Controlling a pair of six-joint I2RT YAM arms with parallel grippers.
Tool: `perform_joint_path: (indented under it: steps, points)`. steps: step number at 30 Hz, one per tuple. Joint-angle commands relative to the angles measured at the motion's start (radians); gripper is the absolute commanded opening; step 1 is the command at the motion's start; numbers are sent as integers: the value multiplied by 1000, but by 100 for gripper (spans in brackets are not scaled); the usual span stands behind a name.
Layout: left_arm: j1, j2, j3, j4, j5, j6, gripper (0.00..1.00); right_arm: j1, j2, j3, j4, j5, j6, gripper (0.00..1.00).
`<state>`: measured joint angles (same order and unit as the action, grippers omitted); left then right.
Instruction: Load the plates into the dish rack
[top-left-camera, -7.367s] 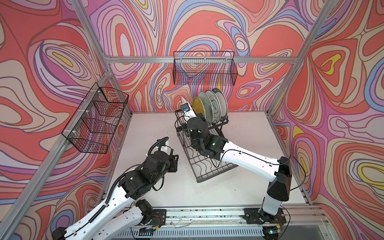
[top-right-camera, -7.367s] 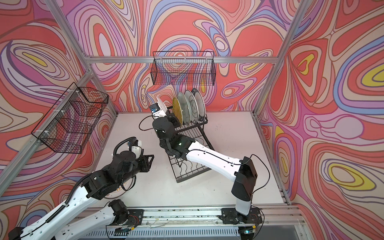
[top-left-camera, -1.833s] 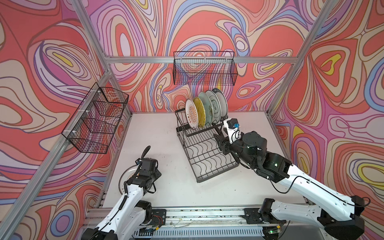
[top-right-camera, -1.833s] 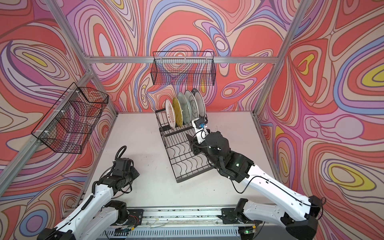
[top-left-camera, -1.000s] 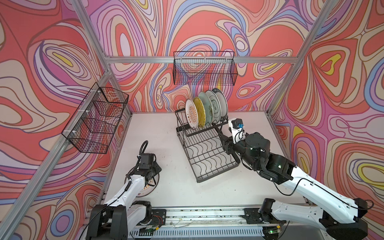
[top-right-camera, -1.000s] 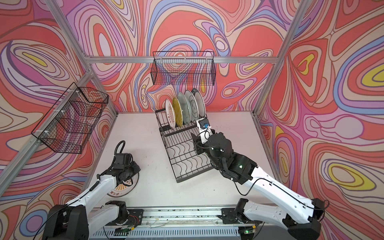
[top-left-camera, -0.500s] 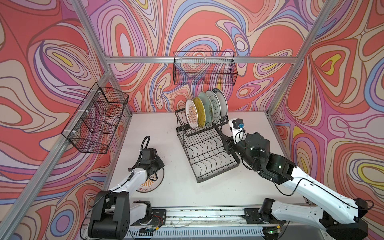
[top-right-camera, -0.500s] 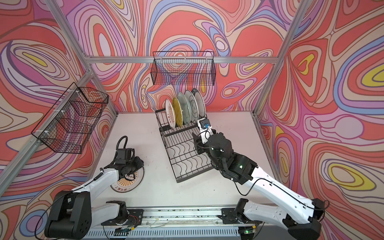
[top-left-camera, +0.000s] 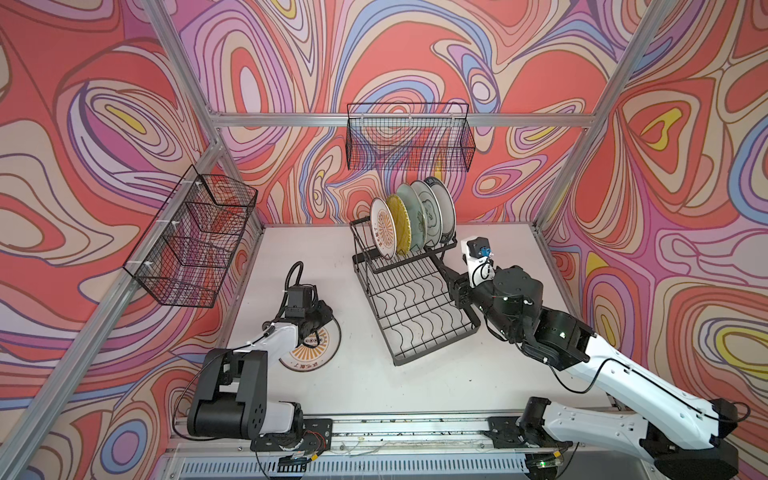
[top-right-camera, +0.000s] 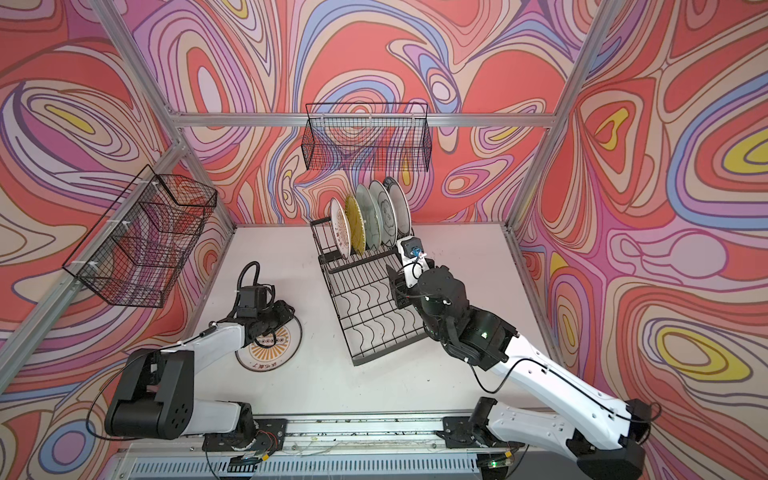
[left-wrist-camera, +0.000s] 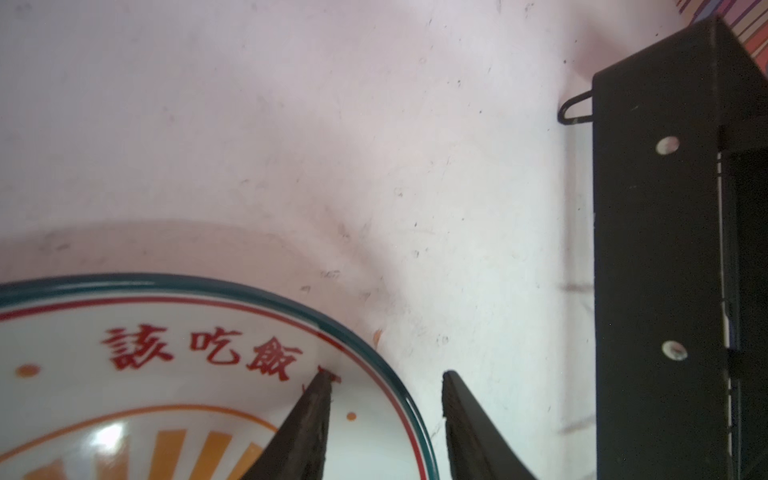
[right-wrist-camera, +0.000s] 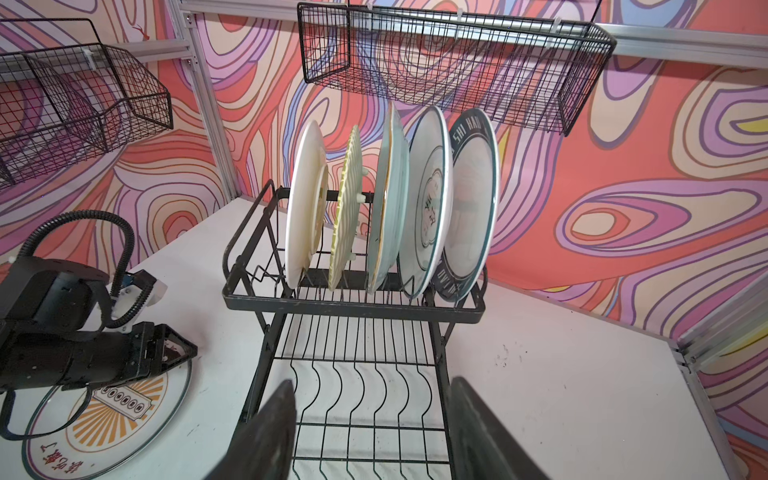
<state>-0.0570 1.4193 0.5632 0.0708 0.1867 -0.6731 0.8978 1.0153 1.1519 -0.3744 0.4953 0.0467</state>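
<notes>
The white table (top-left-camera: 374, 386) lies under both my arms. Toward its back stands the dish rack (top-left-camera: 415, 307), black wire, with its low tray nearer me and its raised tier behind.

Five plates stand on edge in that tier, side by side. A sunburst plate (right-wrist-camera: 305, 203) is at the left end, then the yellow plate (right-wrist-camera: 347, 208), the pale green plate (right-wrist-camera: 390, 199) and the cloud plate (right-wrist-camera: 430, 199). The dark-lettered plate (right-wrist-camera: 473, 187) is at the right end. A second sunburst plate (top-left-camera: 311, 357) lies flat on the table left of the rack, apart from it.

My left gripper (left-wrist-camera: 386, 377) sits low at that plate's rim on the rack's side, jaws partly open and astride the rim. One finger (left-wrist-camera: 320, 399) is over the plate's face and the other is outside, over the table. Whether the inner finger touches the glaze I cannot tell.

My right gripper (right-wrist-camera: 372, 382) hangs over the right side of the low tray, jaws partly open, only tray wires showing between them.
</notes>
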Motion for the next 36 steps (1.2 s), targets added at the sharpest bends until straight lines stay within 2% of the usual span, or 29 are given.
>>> perform_joint_path:
  steps: [1, 7, 13, 23, 36]
  points:
    - [5, 52, 27, 65, 9, 20, 47, 1, -17, -7, -8, 26, 6, 60]
    - [5, 132, 61, 135, -7, 23, 47, 1, -22, -1, -16, 38, 1, 60]
    - [5, 192, 130, 136, -26, 5, 47, 1, -26, -1, -18, 46, 1, 60]
    - [5, 302, 249, 83, -99, -31, 47, 1, -30, -2, -17, 71, -5, 61]
    - [9, 434, 417, -19, -110, -33, 47, 1, -52, -34, -14, 84, 10, 61]
